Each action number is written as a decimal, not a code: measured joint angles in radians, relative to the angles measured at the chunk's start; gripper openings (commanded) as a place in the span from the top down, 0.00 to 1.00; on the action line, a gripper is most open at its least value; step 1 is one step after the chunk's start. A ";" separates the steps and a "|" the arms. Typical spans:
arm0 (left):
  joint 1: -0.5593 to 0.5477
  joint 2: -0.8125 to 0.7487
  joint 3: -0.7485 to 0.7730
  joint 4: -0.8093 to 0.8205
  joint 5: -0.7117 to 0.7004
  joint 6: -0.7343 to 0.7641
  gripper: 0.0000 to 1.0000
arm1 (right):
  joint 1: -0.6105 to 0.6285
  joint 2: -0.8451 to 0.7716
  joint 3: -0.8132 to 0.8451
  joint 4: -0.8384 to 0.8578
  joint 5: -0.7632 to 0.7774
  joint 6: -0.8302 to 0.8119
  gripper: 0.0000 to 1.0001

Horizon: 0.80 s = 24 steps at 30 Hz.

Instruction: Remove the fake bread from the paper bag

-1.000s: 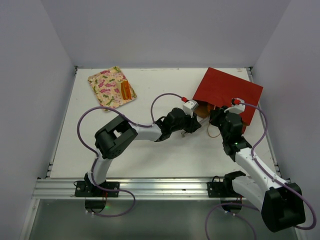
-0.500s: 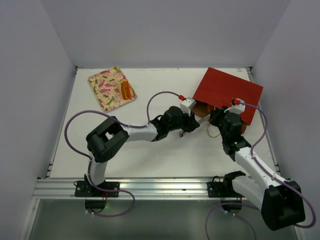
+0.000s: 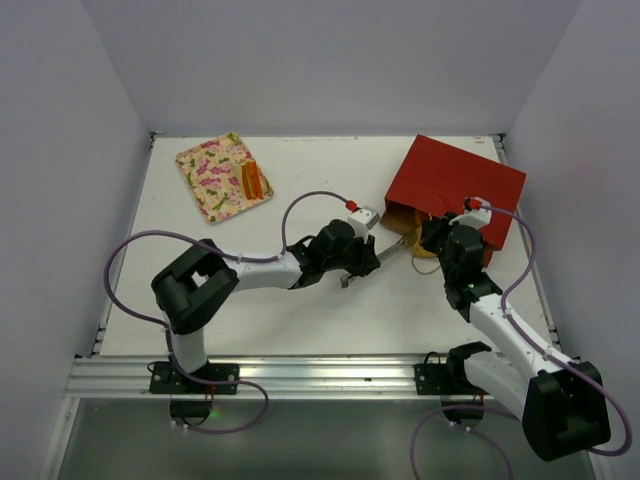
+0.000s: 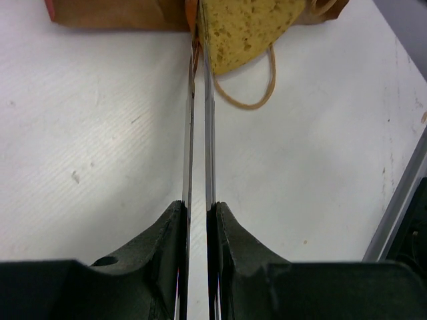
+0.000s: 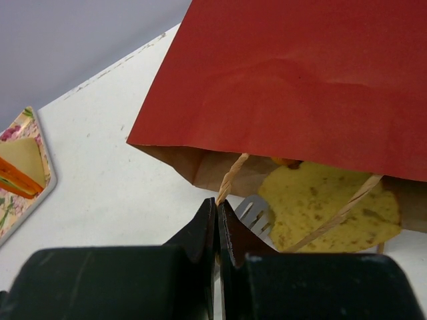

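A pink-and-green floral tray [image 3: 210,172] lies tilted in the upper left of the overhead view, on a white table [image 3: 300,310]; the right wrist view shows its corner at the left edge [image 5: 12,217]. Grey walls [image 3: 330,60] enclose the table on three sides. An aluminium rail [image 3: 320,375] runs along the table's near edge, at the bottom of the frame.

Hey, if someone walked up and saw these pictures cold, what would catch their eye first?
The dark-red paper bag lying flat at far right, a speckled yellow bread piece poking from its brown mouth. The left tool pinches that piece's edge while the right tool is shut on a cord handle. Far left, a floral tray holds a sandwich wedge.
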 measured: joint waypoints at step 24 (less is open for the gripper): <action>0.001 -0.640 -0.413 -0.179 -0.084 -0.040 0.95 | 0.000 0.007 0.000 0.000 0.002 0.004 1.00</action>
